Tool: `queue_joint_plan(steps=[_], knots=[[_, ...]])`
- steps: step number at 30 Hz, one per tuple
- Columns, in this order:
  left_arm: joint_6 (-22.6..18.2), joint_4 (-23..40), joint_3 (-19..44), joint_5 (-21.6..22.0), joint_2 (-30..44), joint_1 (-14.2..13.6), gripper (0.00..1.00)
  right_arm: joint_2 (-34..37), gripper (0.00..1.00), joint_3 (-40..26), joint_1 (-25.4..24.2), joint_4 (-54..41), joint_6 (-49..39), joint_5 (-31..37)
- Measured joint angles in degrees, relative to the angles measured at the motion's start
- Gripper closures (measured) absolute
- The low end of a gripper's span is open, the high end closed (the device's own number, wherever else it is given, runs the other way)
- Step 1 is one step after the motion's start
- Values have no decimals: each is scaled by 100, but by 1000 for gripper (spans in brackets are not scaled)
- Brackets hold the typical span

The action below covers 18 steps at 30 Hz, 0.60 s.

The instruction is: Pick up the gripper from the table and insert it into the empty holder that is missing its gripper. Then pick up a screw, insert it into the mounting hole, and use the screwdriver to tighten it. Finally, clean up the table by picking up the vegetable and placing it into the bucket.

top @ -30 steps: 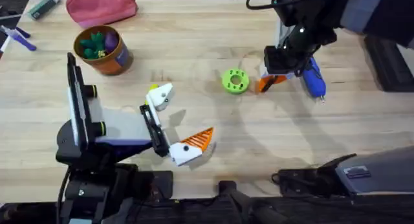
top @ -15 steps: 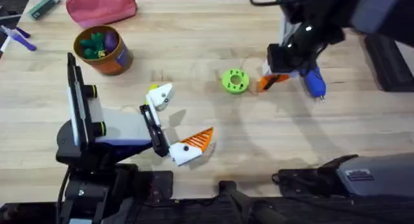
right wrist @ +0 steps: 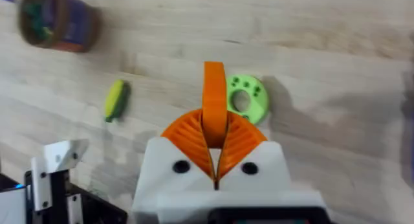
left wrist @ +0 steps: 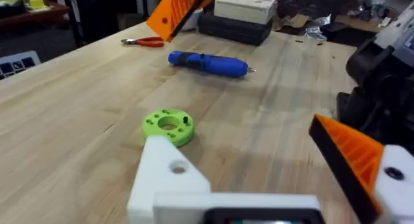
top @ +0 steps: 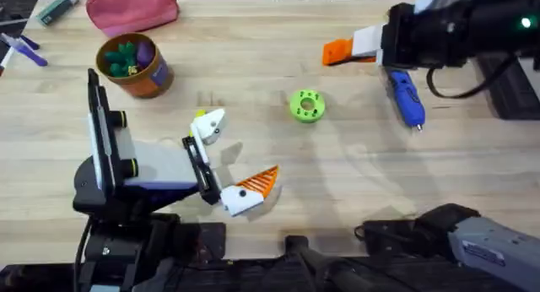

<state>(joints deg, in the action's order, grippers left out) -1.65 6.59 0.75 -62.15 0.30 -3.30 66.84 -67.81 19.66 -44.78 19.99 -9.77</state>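
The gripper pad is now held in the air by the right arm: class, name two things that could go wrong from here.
1. The gripper sticks out well past the right gripper, pinched at one end, so it might slip or twist.
2. The empty holder is on the left gripper, beside the vegetable; a misaligned insertion could miss it.

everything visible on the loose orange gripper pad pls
The gripper is a small orange wedge of ribbed-looking plastic. It is clamped edge-on between the right pincer's orange pads, its wide end sticking out past the fingertips. It is lifted off the table, above and beyond the green disc, near the far right of the wooden table. Nothing else touches it.
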Motion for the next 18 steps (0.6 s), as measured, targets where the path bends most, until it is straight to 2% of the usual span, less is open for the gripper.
queue_joint_plan(steps=[10,14,18], knots=[[0,0,0,0,0,1,51,-1319,989,1976,0,2477,426,-1343],[0,0,0,0,0,-1,51,-1507,989,2667,-28,3725,904,-2211],[0,0,0,-4,2,0,51,-1442,990,3375,-266,5403,1711,-3335]])
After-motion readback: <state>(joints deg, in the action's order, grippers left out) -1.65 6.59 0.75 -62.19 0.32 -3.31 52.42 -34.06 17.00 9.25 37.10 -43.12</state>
